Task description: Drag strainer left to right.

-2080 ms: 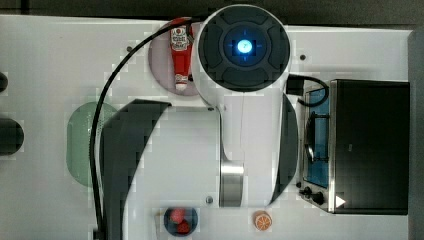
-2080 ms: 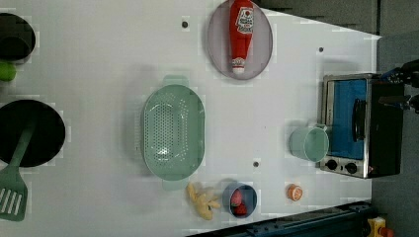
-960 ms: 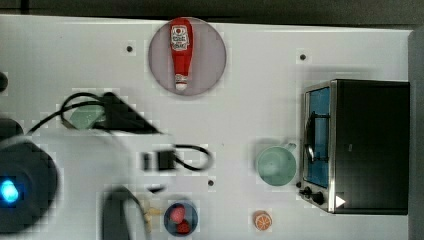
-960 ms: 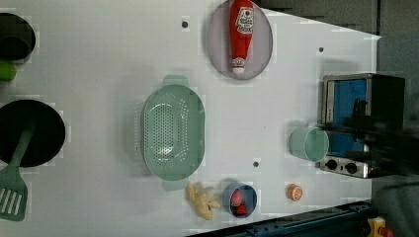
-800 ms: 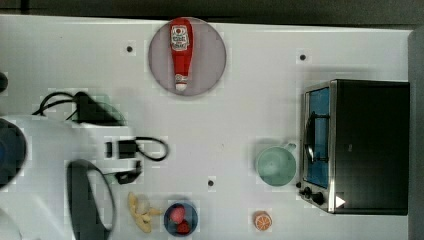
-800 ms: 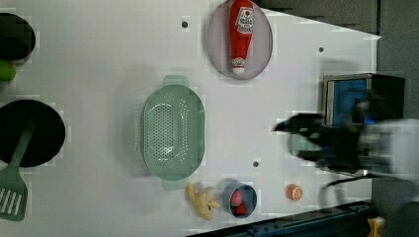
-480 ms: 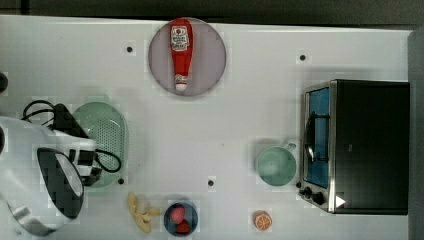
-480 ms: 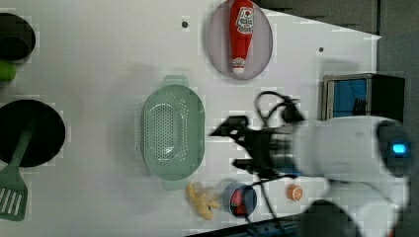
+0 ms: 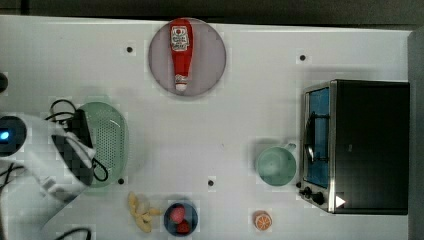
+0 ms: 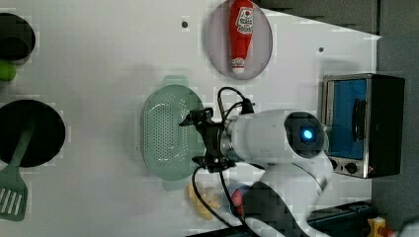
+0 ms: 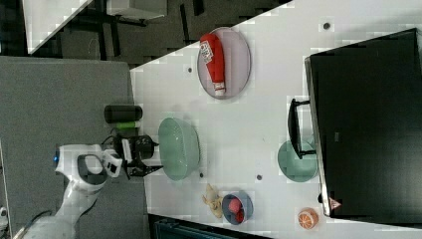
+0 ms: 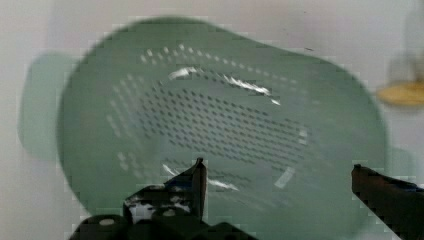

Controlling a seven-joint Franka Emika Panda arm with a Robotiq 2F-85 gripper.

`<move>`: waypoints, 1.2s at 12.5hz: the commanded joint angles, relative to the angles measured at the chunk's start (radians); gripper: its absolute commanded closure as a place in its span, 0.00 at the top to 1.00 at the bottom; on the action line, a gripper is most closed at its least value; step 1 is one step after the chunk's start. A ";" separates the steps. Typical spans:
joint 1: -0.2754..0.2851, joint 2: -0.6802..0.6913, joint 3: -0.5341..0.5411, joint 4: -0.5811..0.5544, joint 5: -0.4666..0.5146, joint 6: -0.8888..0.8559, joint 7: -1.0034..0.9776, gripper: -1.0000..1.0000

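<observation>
tool (image 12: 277,172) jaws wide | over strainer (image 12: 220,125) | labels unreadable

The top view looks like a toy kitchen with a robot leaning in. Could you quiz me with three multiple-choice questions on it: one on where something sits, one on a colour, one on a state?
1. Where does the ketchup bottle lie?
A. On a round plate
B. Inside the oven
C. In the strainer

2. What colour is the strainer?
A. Red
B. Pale mint green
C. Black

3. How is the claw set?
A. Shut on the mug
B. Open over the strainer
C. Shut on the ketchup bottle

Answers:
1. A: the ketchup bottle lies on the round plate near the top view's upper edge.
2. B: the strainer is pale mint green, like the mug.
3. B: the wrist view shows the claw with its fingers spread apart above the strainer, holding nothing.
</observation>
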 commanded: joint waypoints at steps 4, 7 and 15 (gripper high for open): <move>-0.015 0.159 -0.020 -0.007 -0.113 0.185 0.217 1.00; -0.009 0.195 -0.071 -0.009 -0.147 0.190 0.216 1.00; -0.013 0.188 -0.151 -0.046 -0.166 0.222 0.214 1.00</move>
